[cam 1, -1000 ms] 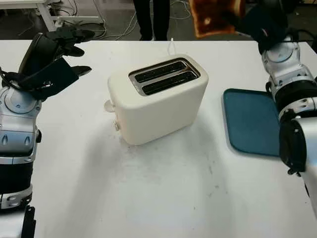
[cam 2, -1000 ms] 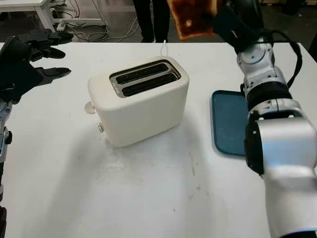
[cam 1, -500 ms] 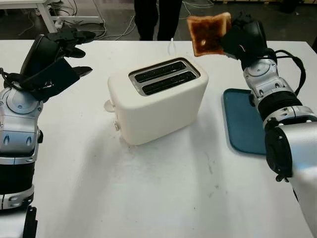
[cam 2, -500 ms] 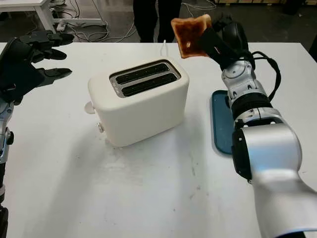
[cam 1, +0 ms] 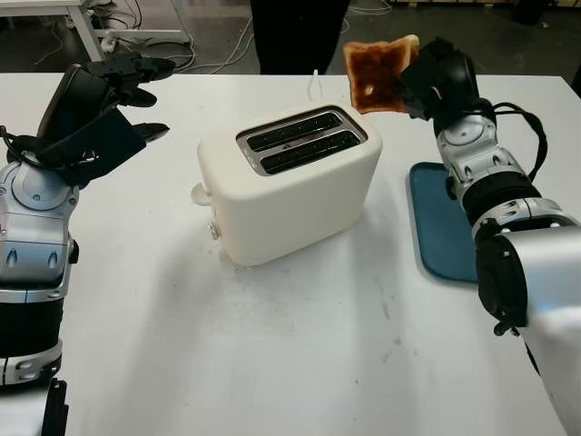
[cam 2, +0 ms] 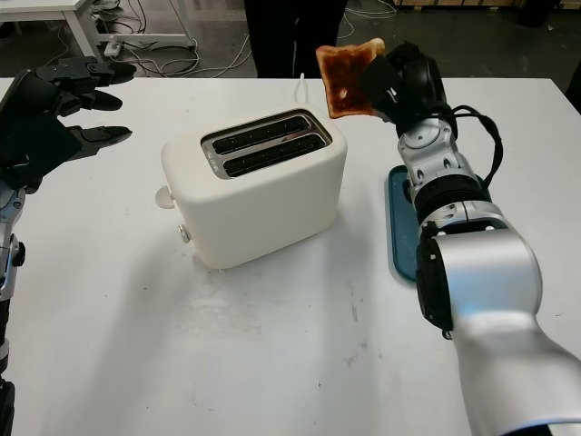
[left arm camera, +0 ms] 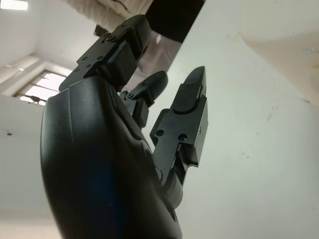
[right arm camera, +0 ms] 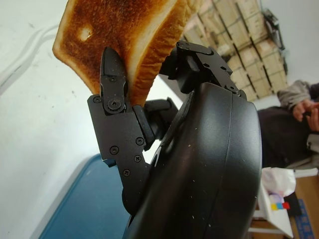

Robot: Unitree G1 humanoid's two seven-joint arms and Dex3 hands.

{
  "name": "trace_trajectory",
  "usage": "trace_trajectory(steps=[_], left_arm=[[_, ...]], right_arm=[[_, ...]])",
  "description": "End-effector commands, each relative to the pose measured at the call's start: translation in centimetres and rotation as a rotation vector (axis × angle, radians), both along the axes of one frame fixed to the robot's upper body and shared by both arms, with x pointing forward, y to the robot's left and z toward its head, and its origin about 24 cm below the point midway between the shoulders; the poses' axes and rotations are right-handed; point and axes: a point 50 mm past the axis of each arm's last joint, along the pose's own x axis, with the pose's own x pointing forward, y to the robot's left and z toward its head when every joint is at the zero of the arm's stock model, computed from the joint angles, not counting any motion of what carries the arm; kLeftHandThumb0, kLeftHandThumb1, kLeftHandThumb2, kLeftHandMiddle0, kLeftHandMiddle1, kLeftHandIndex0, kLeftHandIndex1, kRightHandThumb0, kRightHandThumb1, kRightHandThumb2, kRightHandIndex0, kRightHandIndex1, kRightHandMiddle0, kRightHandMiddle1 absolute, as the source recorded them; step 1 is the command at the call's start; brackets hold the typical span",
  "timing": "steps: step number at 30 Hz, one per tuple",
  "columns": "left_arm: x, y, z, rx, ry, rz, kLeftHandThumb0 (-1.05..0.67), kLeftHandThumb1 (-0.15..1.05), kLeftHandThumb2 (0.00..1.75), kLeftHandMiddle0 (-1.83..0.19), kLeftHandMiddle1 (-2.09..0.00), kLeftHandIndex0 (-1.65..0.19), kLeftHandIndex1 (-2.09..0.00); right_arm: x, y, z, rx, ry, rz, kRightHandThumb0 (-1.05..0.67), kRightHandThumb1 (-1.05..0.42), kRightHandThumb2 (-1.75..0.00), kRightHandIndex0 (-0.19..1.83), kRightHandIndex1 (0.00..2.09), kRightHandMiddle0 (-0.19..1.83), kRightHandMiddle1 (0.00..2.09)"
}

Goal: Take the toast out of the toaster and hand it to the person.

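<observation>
The right hand is raised above the far right part of the white surface, its black fingers clamped on a slice of toast. The toast is held upright in the air, browned dark on its broad face with a small pale spot, and it sits just to the right of and above the far end of the toaster, not touching it. In the right wrist view one finger presses the browned face while the others close on the opposite side of the slice.

Below and to the right of that hand a dark blue tray lies flat on the surface, partly covered by the right forearm.

The cream two-slot toaster stands near the middle of the surface, turned at an angle, both slots showing dark. A round lever knob sticks out at its near left end, and a white cord runs from its far side toward the far edge of the surface.

The left hand is open and raised over the far left of the surface, well apart from the toaster.

At the far edge, behind the toaster, a person in dark clothing stands.
</observation>
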Motion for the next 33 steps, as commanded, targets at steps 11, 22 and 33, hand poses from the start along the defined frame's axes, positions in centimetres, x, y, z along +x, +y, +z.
trace_trajectory(steps=[11,22,33], left_arm=[[-0.12,0.39,0.09,0.008,-0.015,0.012,0.13,0.87,0.0,-0.42,-0.74,-0.63,-0.12],[-0.19,0.39,0.02,0.001,-0.017,0.013,0.15,0.88,0.0,-0.41,-0.73,-0.62,-0.11],[-0.15,0.48,0.03,0.018,-0.023,0.008,0.14,0.88,0.0,-0.43,-0.74,-0.63,-0.11]], right_arm=[[0.0,0.0,-0.11,0.047,0.0,-0.019,-0.23,-0.92,-0.32,0.65,1.75,0.4,1.75],[0.02,0.01,0.0,0.033,0.004,-0.001,-0.23,-0.92,-0.33,0.63,1.75,0.37,1.75],[0.04,0.01,0.05,0.038,0.005,0.0,-0.23,-0.92,-0.34,0.65,1.75,0.38,1.75]])
